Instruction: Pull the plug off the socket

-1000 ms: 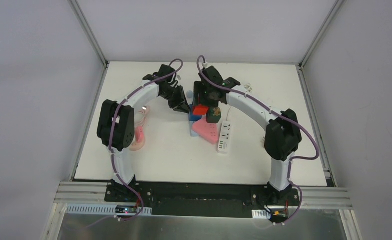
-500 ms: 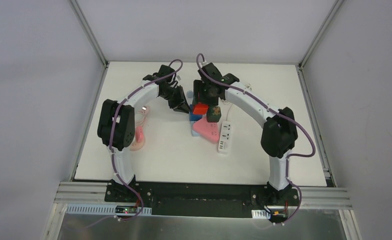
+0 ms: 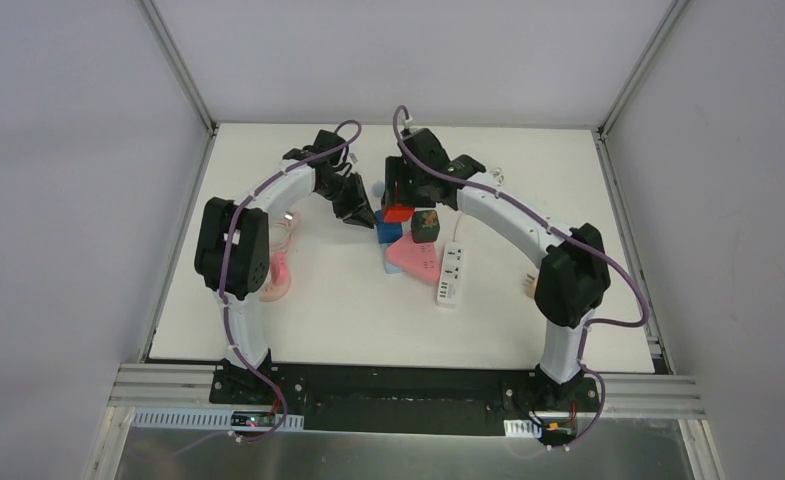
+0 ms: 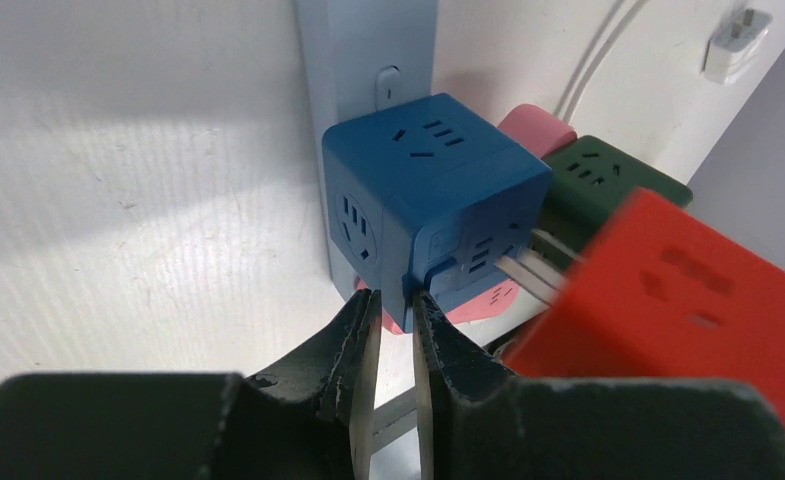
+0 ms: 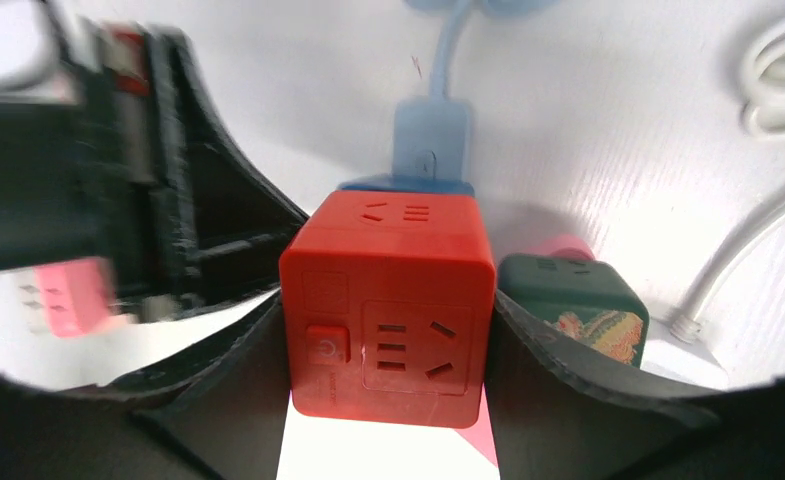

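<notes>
White table [image 3: 318,310], grey walls [image 3: 68,150] — red plug [image 5: 388,300] beside blue socket [image 4: 428,200]

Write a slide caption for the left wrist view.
Red cube, prongs showing, angled off the blue cube; left gripper nearly shut at that cube's lower corner.

Top view: the cluster sits mid-table, toward the far edge. Cube socket [image 3: 387,231] rests on a light-blue strip. Plug cube [image 3: 400,213] is just behind it, between the fingers of the right gripper [image 5: 388,300]. Left wrist view: prongs [image 4: 528,275] span the gap between the two cubes. Third cube [image 3: 425,225] is just right of the plug cube. Flat socket block [image 3: 415,262] lies in front of the cubes, with the long power strip [image 3: 450,272] to its right. Left gripper [image 4: 393,340] has its tips at the cube socket's lower left corner. A separate item [image 3: 276,277] lies well apart, beside the left arm
</notes>
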### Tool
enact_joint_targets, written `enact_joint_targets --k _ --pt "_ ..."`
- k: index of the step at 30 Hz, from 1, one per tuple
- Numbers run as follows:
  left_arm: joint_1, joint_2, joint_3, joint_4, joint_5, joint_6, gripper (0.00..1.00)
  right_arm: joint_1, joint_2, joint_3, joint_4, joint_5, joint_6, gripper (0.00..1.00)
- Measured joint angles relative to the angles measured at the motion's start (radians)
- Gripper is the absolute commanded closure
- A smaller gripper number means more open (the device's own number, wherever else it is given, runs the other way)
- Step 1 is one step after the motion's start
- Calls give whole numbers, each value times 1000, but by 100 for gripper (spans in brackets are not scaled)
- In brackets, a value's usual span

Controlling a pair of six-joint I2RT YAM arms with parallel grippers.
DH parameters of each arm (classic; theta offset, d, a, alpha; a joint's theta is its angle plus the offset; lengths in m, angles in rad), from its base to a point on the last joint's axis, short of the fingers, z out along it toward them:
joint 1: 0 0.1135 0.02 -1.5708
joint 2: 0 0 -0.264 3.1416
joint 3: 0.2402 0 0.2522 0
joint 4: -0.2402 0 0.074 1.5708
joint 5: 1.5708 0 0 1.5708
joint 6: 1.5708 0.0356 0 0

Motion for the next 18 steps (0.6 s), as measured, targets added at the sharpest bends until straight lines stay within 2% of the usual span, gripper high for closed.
enact_joint_targets --k 6,11,15,18 --pt "12 10 10 -20 1 -2 82 -3 -14 202 -11 79 90 100" --pt "13 11 11 -21 1 -2 81 -21 -79 198 19 89 91 100" --pt "13 11 11 -22 1 -2 74 -44 -100 174 18 102 97 100" --pt "13 11 11 -22 2 0 64 -82 -117 125 18 101 114 100"
